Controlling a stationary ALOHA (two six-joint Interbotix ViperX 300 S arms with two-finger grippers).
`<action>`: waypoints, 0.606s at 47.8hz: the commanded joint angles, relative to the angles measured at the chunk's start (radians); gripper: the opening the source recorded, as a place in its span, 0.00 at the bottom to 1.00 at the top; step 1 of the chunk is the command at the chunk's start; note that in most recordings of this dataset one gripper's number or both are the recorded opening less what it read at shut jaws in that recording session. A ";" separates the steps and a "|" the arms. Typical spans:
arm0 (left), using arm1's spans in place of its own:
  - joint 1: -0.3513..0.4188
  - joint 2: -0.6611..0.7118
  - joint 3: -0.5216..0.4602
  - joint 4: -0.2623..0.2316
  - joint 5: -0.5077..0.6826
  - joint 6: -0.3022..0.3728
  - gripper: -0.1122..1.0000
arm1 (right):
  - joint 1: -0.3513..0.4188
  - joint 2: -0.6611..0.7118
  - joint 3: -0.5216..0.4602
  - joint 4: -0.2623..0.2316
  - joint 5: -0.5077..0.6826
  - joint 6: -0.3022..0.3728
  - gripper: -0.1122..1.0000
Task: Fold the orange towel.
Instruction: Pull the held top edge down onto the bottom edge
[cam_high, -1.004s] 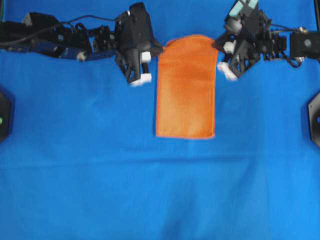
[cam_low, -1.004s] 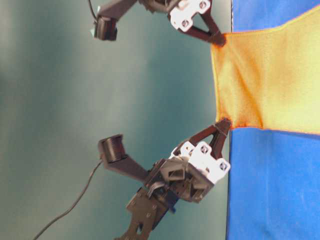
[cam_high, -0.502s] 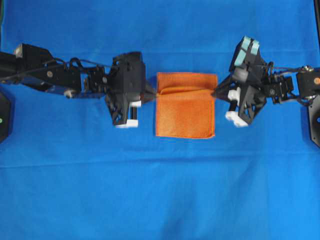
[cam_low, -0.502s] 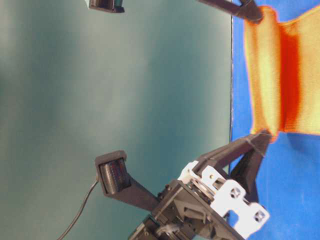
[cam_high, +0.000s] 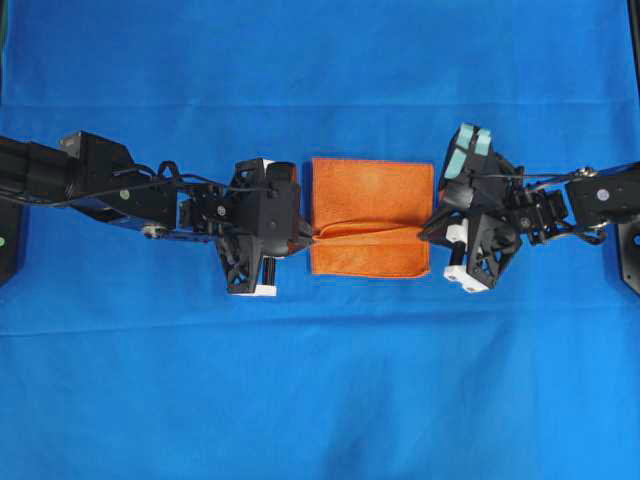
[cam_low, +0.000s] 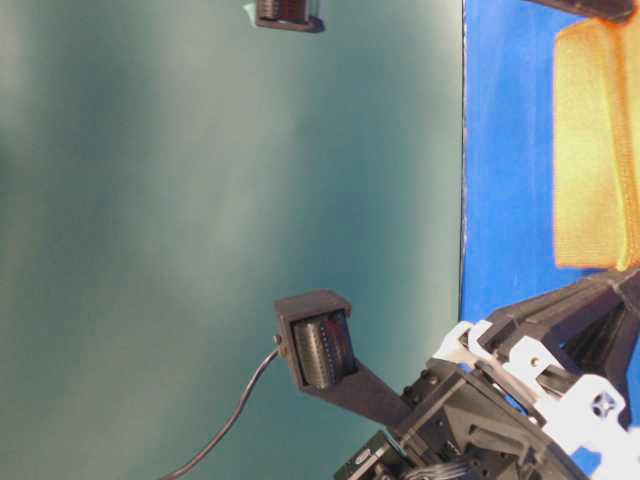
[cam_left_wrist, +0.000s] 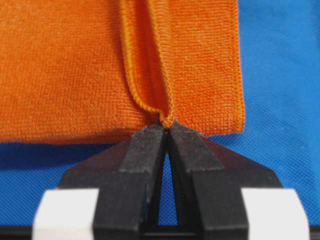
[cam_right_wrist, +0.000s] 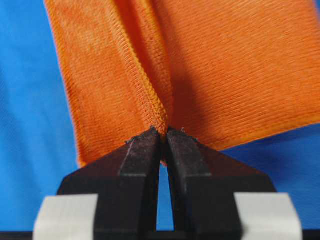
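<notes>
From overhead, we see the orange towel lying a little above the middle of the frame on the blue table cloth that covers the surface. It is doubled over, with a raised crease running across its lower half from side to side. The left end effector meets the towel's left edge at that crease, and the right end effector meets the right edge at the same height. Both arms reach in from the frame's sides.

In the table-level view, which is turned on its side, we find the towel at the upper right, lying on the blue cloth. The body of one arm fills the lower right, its dark fingers pointing toward the towel's near edge; it is the left arm. A green backdrop takes up the left of the frame.

From the left wrist, we see the left end effector pressed together on a pinched fold of the towel's hem, the rest of the towel spread flat beyond it.

From the right wrist, we see the right end effector likewise pinching a gathered fold of the towel at its tips, with blue cloth showing at both sides.
</notes>
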 joint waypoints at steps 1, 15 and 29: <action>-0.003 -0.017 -0.006 0.000 -0.005 -0.008 0.11 | 0.009 -0.006 -0.011 0.005 -0.014 -0.002 0.14; -0.003 -0.038 -0.009 0.000 0.008 -0.009 0.22 | 0.048 -0.015 -0.032 0.011 -0.003 -0.002 0.38; -0.020 -0.216 0.018 0.000 0.114 0.008 0.68 | 0.110 -0.161 -0.057 0.006 0.153 -0.003 0.61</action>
